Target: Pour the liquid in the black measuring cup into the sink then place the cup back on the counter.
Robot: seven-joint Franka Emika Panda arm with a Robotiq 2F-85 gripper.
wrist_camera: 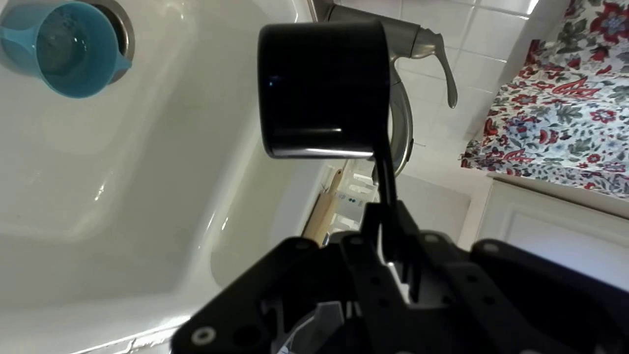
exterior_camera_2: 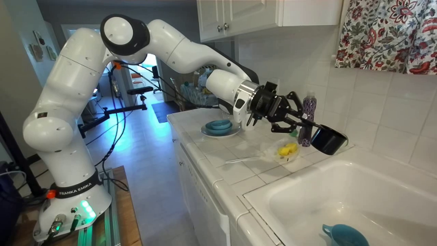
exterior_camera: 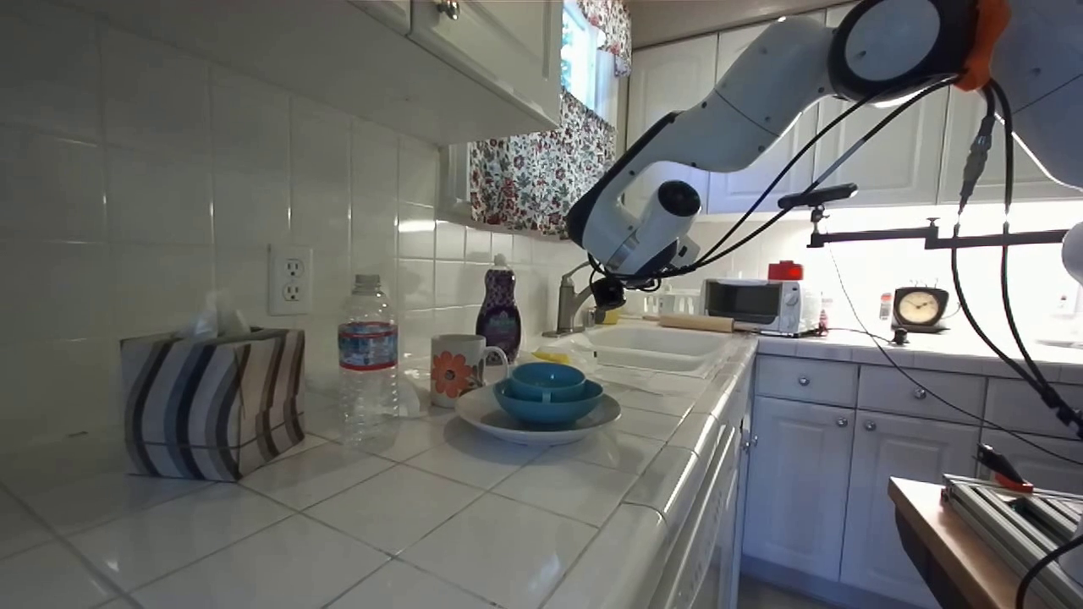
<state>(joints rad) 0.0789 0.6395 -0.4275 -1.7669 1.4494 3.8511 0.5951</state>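
My gripper [exterior_camera_2: 302, 119] is shut on the handle of the black measuring cup [exterior_camera_2: 327, 140]. In the wrist view the fingertips [wrist_camera: 388, 216] pinch the handle, and the cup [wrist_camera: 324, 93] extends beyond them. The cup is in the air, somewhat tilted in an exterior view, rim upward and to the right. Its inside is hidden, so I cannot see any liquid. It appears over the near-wall edge of the white sink [exterior_camera_2: 304, 179], whose basin also shows in the wrist view [wrist_camera: 142, 196]. The white tiled counter [exterior_camera: 474, 541] runs beside the sink.
A blue cup [wrist_camera: 81, 54] with some liquid sits in the sink by the drain. The grey faucet [wrist_camera: 403, 39] stands close behind the held cup. A purple soap bottle [exterior_camera_2: 309, 106], yellow item [exterior_camera_2: 287, 149], blue bowls on a plate [exterior_camera: 546, 406], mug [exterior_camera: 453, 372] and water bottle [exterior_camera: 368, 364] stand on the counter.
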